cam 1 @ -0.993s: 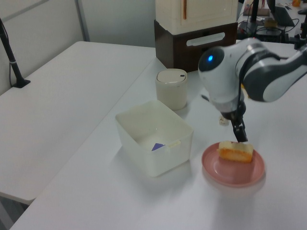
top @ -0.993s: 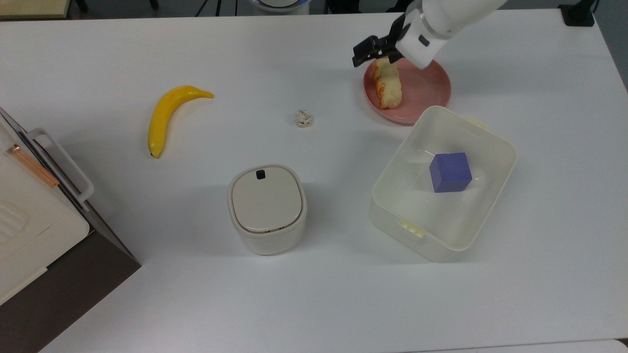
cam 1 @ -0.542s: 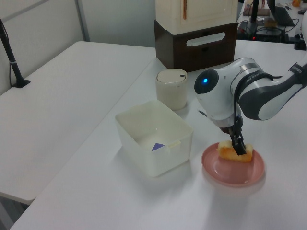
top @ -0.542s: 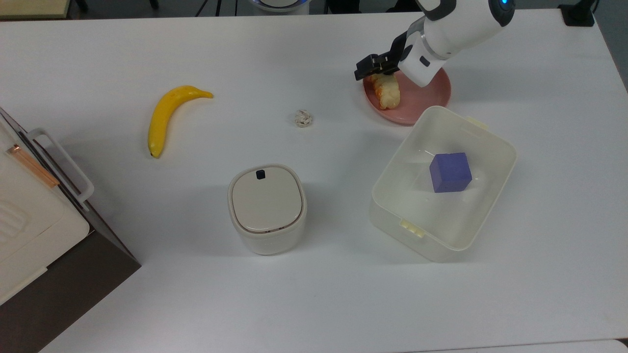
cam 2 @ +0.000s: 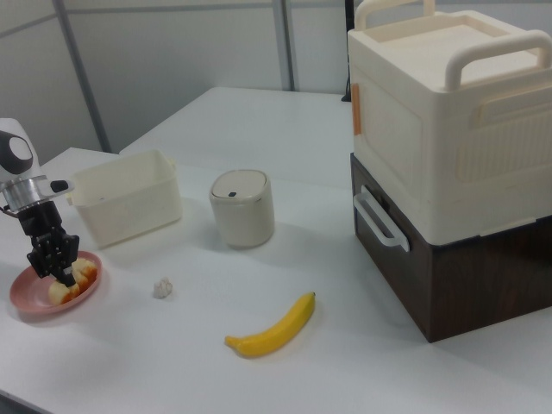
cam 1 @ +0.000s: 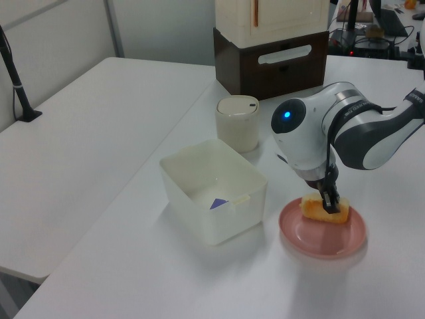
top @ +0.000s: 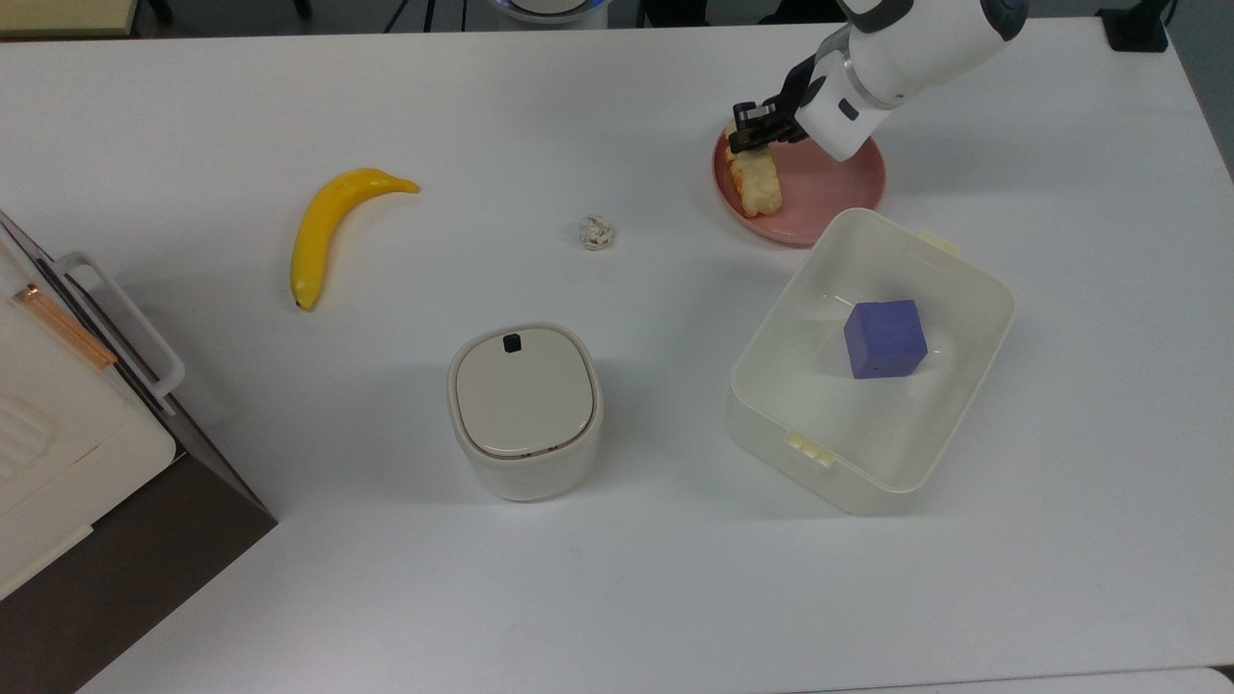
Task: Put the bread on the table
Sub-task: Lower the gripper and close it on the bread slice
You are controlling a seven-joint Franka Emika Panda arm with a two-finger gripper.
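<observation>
White matte rectangular table (top: 617, 116), holding: round pink plate (top: 839, 183) at the top view's upper right; pale-yellow bumpy bread stick with an orange-brown toasted edge (top: 757, 183), lying on that plate's left part. Black two-finger gripper (top: 749, 130) of the white arm: down at the bread's far end, fingers drawn narrow about it, apparently pinching it. Step judged: grasp. Next move calls for lifting clear of the plate rim, then setting down on bare tabletop.
</observation>
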